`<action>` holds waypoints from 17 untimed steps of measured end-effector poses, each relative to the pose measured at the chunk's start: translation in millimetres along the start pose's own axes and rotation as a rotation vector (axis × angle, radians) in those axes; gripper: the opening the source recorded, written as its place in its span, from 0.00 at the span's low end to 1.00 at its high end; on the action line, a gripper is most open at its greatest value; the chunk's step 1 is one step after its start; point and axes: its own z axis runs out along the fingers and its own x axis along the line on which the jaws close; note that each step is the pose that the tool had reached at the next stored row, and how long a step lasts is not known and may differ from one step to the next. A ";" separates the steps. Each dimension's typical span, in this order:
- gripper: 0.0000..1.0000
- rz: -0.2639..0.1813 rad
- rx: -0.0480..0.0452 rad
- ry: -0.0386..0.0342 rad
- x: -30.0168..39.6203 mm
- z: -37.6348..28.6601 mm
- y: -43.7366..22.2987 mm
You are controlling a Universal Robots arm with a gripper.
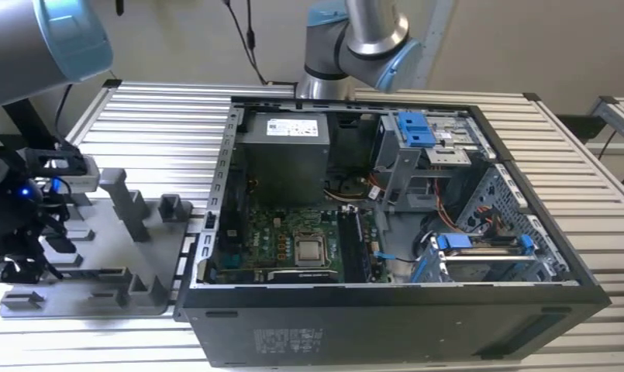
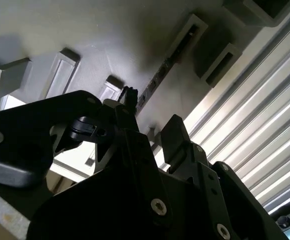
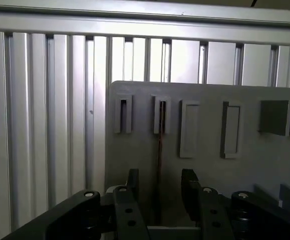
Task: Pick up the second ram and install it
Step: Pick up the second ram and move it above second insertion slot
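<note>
Spread hand [image 3: 159,187] astride second ram [image 3: 160,145]; grey tray [image 3: 135,155] holders [image 3: 188,129] close beside.

A big black computer box [image 1: 394,325] sits open on the worktop [image 1: 156,124] of shiny metal strips. Inside lie a green board [image 1: 275,232], a grey metal box [image 1: 280,159] and blue holders [image 1: 415,128]. Just beside it, on the exterior view's left, lies a grey tray [image 1: 151,248] with upright posts.
</note>
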 end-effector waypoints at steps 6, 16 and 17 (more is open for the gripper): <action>0.48 -0.004 -0.0003 0.0001 0.6 9.8 -0.8; 0.48 -0.004 -0.0004 0.0001 -1.5 22.2 -1.0; 0.48 -0.004 -0.0005 0.0002 -1.5 22.8 -1.0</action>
